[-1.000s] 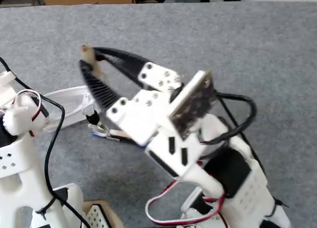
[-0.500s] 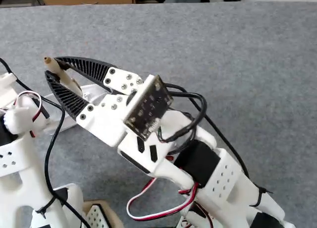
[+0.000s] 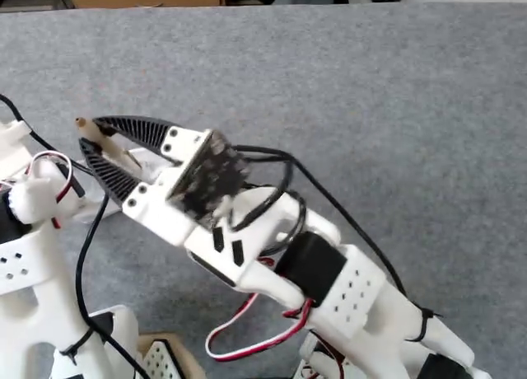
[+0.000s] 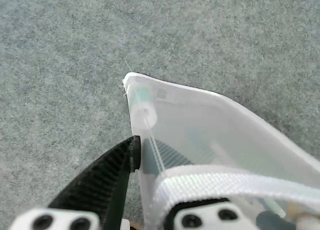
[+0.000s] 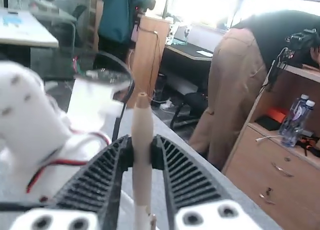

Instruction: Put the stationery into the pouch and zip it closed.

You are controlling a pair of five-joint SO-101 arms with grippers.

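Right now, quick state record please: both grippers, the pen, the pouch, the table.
right gripper: shut on the pen, which stands out past the fingers
left gripper: shut on one edge of the pouch
pen: beige, slim, held off the table, not yet in the pouch
pouch: translucent white, faint shapes showing inside; zip state cannot be told
table: grey felt-like surface
task status: pen in the gripper, insertion and zipping not yet done
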